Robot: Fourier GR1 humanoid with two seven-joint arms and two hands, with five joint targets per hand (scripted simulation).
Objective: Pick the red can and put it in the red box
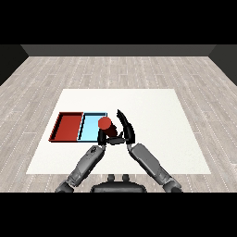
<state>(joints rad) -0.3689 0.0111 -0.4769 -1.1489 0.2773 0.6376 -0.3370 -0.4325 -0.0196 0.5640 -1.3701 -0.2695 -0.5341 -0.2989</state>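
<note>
— Across the white table (152,139), what lies in front of you?

— Two trays, side by side and touching, well to my left of the table's middle. On the outer side is the red tray (68,126), and I see only its own red floor inside it. Nearer the middle is the light blue tray (90,126); its right end is covered by the can and my hands.

— Count things for me.

— One table, two trays, one red can (106,124), two hands of mine.

— Where is the can?

— At the right end of the light blue tray, tilted, its round red top turned up towards my head. Whether it rests on the tray floor or is lifted off it, I cannot tell. It is not in the red tray; the blue tray's bare floor lies between them.

— And your right hand?

— My right hand (126,129) stands just to the right of the can, fingers long and arched, curving up beside the can, with the thumb coming in under it. I do not have it wrapped round the can.

— The left one?

— My left hand (101,139) sits low, just below the can at the blue tray's near edge. It is dark and bunched against the other hand, so I cannot tell how its fingers are set, nor whether it touches the can.
</note>
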